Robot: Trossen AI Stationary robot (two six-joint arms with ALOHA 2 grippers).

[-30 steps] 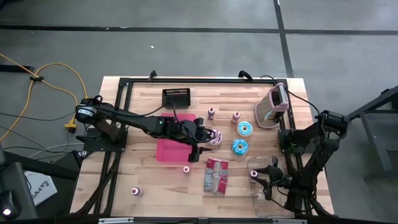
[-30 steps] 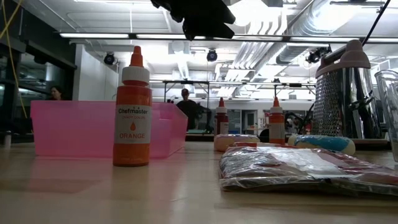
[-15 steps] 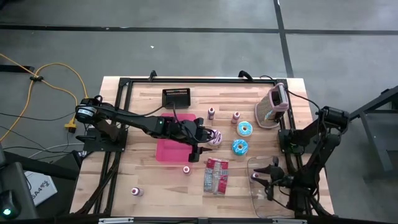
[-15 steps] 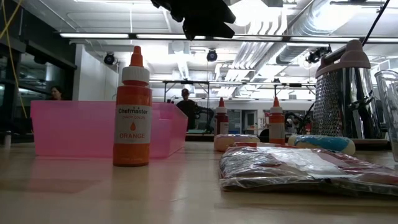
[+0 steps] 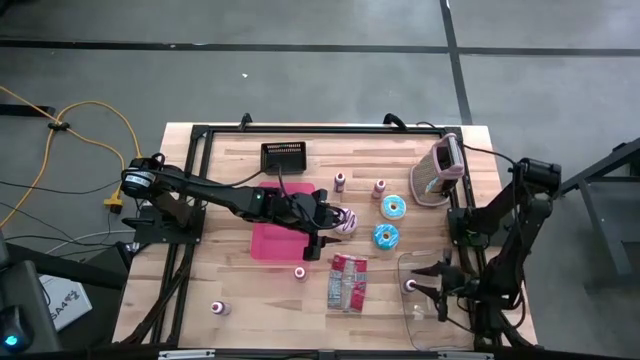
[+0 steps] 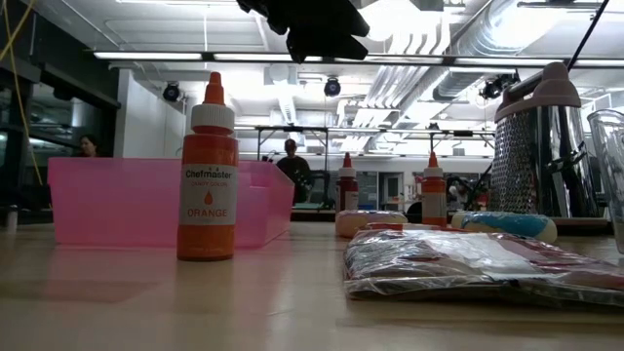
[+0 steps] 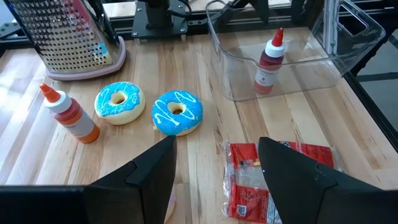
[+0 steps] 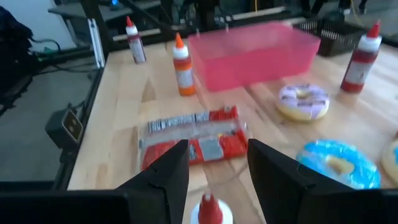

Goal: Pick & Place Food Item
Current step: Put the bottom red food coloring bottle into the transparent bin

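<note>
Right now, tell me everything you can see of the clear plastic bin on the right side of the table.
The clear bin is a see-through plastic tub with rounded corners and a thin rim, standing upright and open-topped on the wooden table, near its front right corner. One small bottle with dark red contents and a red pointed cap stands upright inside it. The right hand hangs over it, open and holding nothing. The red snack packet lies beside it, apart.
</note>
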